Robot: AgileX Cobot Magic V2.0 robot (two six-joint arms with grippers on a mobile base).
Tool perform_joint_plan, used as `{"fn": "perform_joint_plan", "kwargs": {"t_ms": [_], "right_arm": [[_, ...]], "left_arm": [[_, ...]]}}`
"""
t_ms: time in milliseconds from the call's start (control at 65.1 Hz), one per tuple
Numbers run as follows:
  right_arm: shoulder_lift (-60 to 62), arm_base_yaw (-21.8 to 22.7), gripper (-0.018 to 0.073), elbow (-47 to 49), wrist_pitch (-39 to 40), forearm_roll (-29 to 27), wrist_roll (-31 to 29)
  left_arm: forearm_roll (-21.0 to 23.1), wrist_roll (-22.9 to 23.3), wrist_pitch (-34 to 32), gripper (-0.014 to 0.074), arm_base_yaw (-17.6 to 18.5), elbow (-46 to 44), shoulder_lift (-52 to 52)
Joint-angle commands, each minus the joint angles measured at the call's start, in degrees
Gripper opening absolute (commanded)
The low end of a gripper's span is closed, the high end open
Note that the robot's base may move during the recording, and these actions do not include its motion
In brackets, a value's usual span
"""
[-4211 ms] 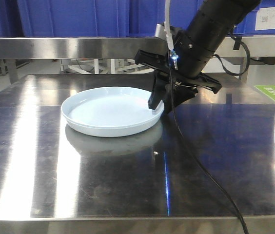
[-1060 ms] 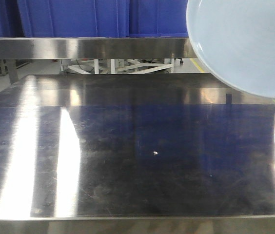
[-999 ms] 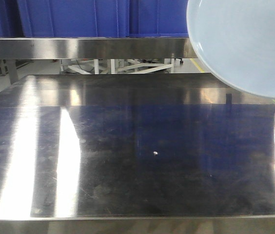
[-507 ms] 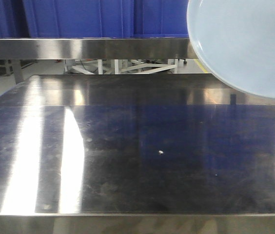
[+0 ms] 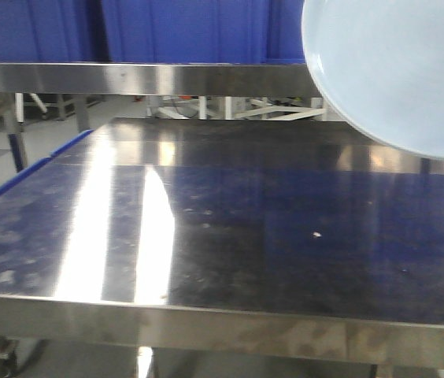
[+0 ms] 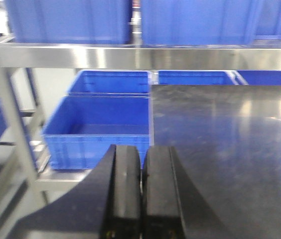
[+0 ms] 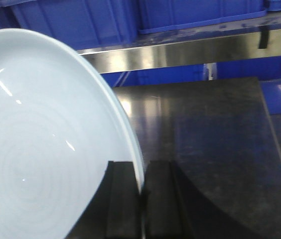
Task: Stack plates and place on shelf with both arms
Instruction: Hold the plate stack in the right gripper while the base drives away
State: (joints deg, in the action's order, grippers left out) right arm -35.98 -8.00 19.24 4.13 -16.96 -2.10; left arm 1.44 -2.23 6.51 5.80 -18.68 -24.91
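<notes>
A pale blue glossy plate hangs tilted high above the table, filling the top right of the front view. In the right wrist view the plate fills the left side, and my right gripper is shut on its rim, one finger on each face. My left gripper is shut with nothing between its fingers, and it hovers over the left edge of the steel table. The steel shelf runs across behind the table, at about the plate's height.
Blue bins stand on the shelf. Open blue crates sit lower, to the left of the table, beside the shelf's steel post. A small white speck lies on the table top.
The front view has swung left: the table has slid to the right in it, and its left edge and a blue crate now show. The plate holds the same spot in the view.
</notes>
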Motion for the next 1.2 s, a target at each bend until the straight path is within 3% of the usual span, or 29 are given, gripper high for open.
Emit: {"fn": "perform_joint_plan", "kwargs": {"t_ms": [0, 1183], "right_arm": [[0.27, 0.46, 0.0048, 1.82, 5.32, 0.15, -0.28], [0.27, 0.46, 0.0048, 1.82, 5.32, 0.15, -0.28]], "left_arm": [[0.04, 0.31, -4.83, 0.0083, -0.07, -1.7, -0.24], [0.04, 0.31, -4.83, 0.0083, -0.07, -1.7, -0.24]]}}
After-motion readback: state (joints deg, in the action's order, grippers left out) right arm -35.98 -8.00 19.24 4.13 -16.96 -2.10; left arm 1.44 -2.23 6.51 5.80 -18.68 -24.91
